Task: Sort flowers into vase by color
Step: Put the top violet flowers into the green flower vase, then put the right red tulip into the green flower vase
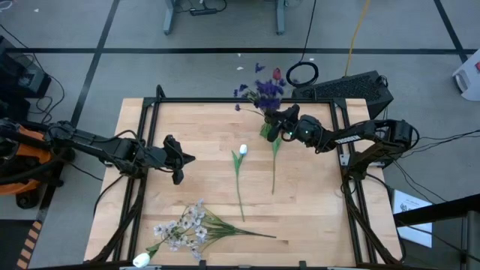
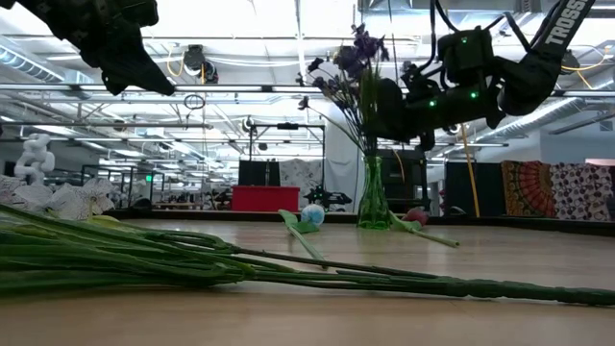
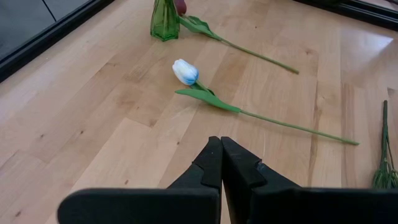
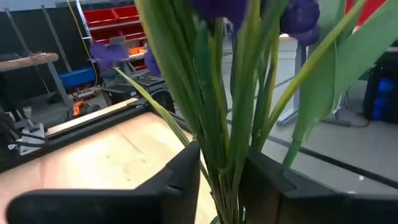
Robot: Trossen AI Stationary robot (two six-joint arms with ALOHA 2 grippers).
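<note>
Two dark, near-black jointed arms; the right carries white "TROSSEN" lettering and small green lights.

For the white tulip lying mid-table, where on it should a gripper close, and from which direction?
Probably from straight above, on the bare stem below the leaf. The white tulip lies flat and apart from the other flowers, with its stem thin and clear there. The shut left gripper is nearest.

High view straight down; low view level; both share green vase point(image 2: 373, 197).
</note>
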